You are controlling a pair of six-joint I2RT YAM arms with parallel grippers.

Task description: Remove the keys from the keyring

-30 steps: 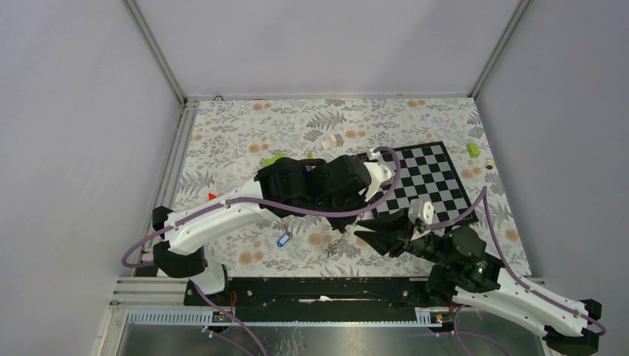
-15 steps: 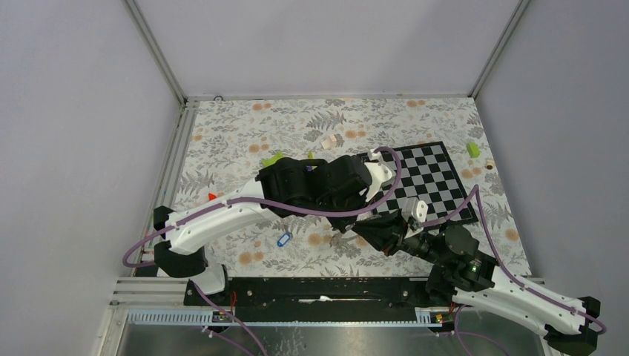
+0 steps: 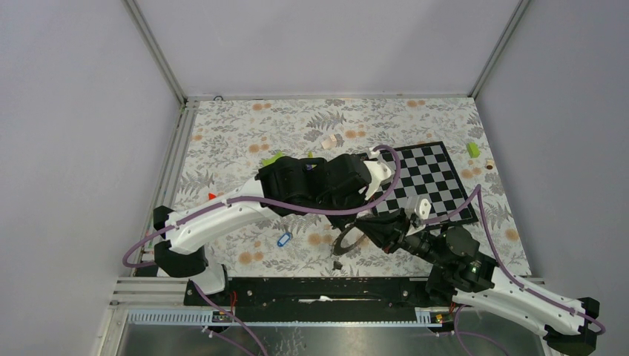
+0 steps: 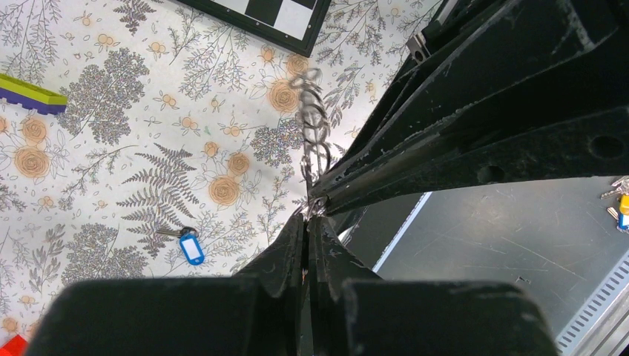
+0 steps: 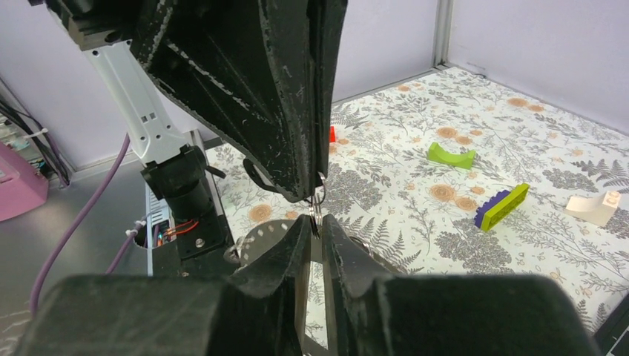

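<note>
Right gripper [image 5: 317, 222]: moved in to the left gripper [image 4: 306, 222] tips, fingers nearly together, grip unconfirmed. Left: pinched shut on keyring [image 4: 310, 141], dangling between both. Light, stiff, slippery wire; I'd pinch beside the coil's split. Blue key [image 3: 283, 239] lies loose, well apart.

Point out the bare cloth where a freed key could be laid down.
Free: the far-left corner of the cloth, behind the green block; the back strip between the white block and the chessboard. Crowded: the near middle, where the left gripper and right gripper meet at the keyring, near the blue key.
</note>
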